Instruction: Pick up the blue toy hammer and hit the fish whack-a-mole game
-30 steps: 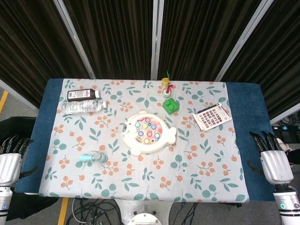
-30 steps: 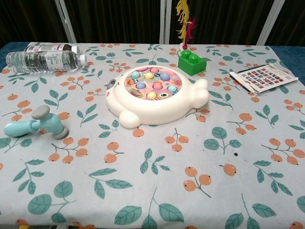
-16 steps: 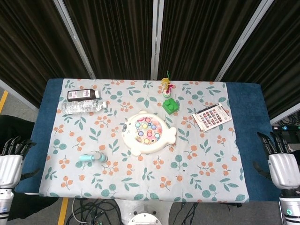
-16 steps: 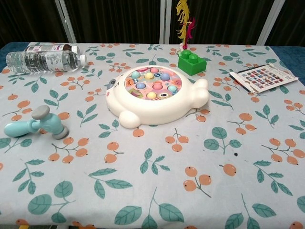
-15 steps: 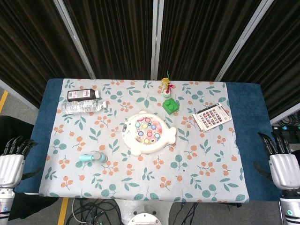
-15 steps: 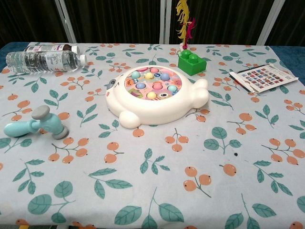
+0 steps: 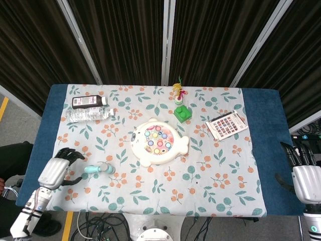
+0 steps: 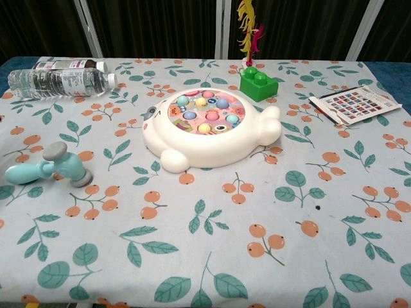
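The blue toy hammer lies on its side on the left of the patterned cloth, its handle pointing left. The white fish whack-a-mole game sits mid-table with coloured buttons on its pink face. My left hand hovers over the table's left edge just left of the hammer's handle, fingers apart, holding nothing. My right hand stays off the table's right edge, fingers extended, empty. Neither hand shows in the chest view.
A clear water bottle and a dark bottle lie at the back left. A green block with a feathered toy stands behind the game. A printed card lies at the right.
My left hand has moved in from beside the table's left edge toward the hammer's handle. My right hand has risen slightly. The hammer and game have not moved.
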